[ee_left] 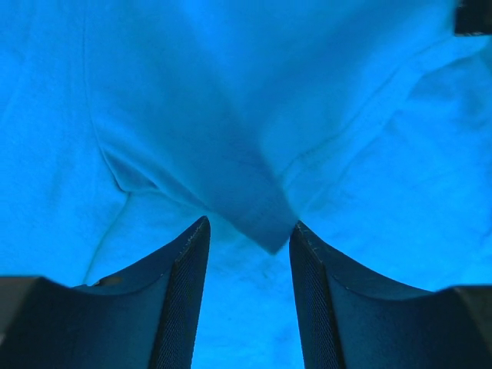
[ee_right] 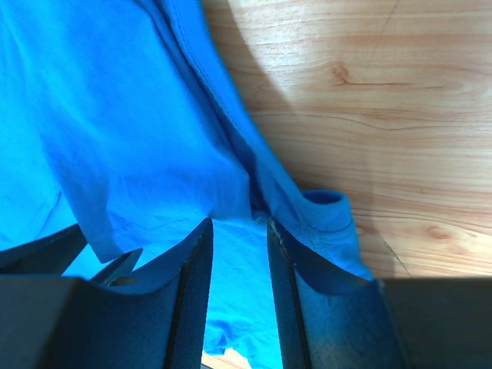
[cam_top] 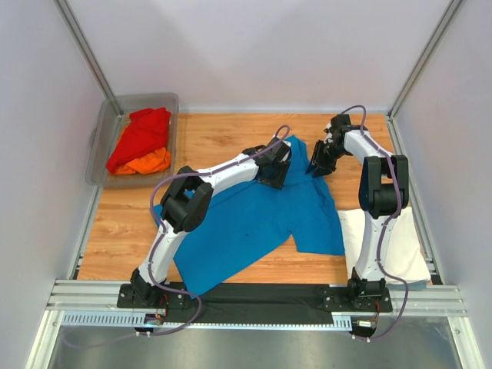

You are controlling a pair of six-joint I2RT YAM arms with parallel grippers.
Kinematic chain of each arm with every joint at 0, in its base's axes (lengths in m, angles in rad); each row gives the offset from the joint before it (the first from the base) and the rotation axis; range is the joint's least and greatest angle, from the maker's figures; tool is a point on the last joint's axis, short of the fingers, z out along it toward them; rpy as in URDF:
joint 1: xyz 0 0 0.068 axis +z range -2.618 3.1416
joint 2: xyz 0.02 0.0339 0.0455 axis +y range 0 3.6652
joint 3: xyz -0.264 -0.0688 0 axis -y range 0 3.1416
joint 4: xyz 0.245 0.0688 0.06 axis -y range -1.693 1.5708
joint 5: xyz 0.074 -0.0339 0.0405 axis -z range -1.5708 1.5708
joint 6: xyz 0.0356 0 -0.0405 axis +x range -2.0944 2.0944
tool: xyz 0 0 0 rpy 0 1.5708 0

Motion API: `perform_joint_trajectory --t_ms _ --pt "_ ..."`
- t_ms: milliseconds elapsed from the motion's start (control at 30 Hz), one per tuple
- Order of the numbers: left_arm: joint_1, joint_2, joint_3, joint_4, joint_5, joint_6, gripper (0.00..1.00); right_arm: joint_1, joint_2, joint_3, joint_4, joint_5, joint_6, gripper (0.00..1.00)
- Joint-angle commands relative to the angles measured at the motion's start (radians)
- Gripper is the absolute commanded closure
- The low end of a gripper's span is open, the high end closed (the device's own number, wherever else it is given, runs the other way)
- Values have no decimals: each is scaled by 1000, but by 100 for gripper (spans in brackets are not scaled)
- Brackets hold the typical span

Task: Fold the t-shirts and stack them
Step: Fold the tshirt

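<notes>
We find nothing to read in any view: no words, labels, brands or numbers show on the blue t-shirt [cam_top: 246,223], the wooden tabletop [cam_top: 223,138] or the grey tub [cam_top: 100,154].

Bright, even overhead light on the worktop [cam_top: 231,131]. Wrist views render the blue t-shirt [ee_right: 115,115] oversaturated, glowing; a soft shadow darkens the wood just beside it.
</notes>
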Motion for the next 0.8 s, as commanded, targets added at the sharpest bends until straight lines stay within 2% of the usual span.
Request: perform_joint_trajectory --t_ms 0,133,400,433,500,533,600,767 --pt "-4 11 53 -9 -40 35 48 -1 1 6 7 4 -33 64" --pt "-4 34 79 -16 -37 39 52 -1 4 5 5 20 -39 64" --pt "-4 36 85 -24 -20 36 74 -1 24 25 -4 8 -45 66" --pt "-4 34 89 -25 -20 38 75 -1 24 25 2 -2 -40 69" --pt "-4 33 96 -35 -17 42 79 -3 21 28 4 -28 -31 83" --pt "-4 29 98 -45 -14 45 81 -3 16 32 -7 -29 -20 97" --pt "-4 25 104 -58 -7 53 85 -3 -17 29 -21 -11 -17 100" --pt "-6 -4 95 -108 33 67 92 -12 -88 15 -88 23 24 100"
